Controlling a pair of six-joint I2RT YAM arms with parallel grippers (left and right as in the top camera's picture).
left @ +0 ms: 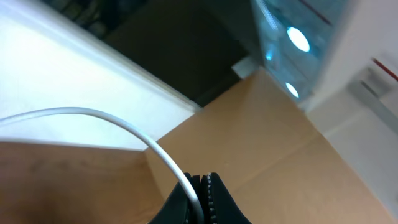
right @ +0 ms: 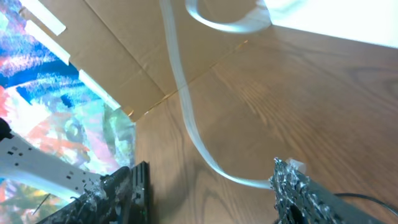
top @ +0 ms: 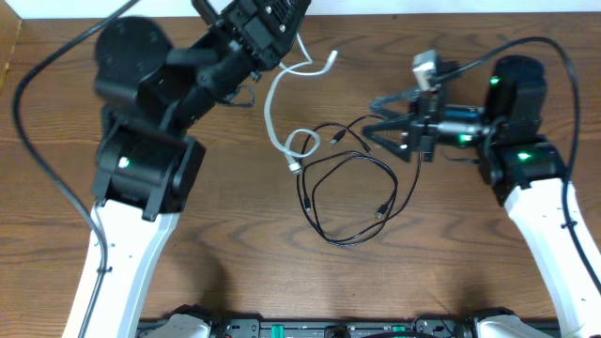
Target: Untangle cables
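Left claw (left: 200, 191) pinching white cable (left: 93, 115); right claw (top: 376, 122) spread wide, near black cables (top: 340, 241).

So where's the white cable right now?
The left hand pinches it at top centre; seen overhead, the white cable trails down to a loop beside the black cables.

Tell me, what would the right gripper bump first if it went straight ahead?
Hard to say whether the black cables or the white one. The height of the right gripper's open fingers is unclear, so it might pass over the black cables.
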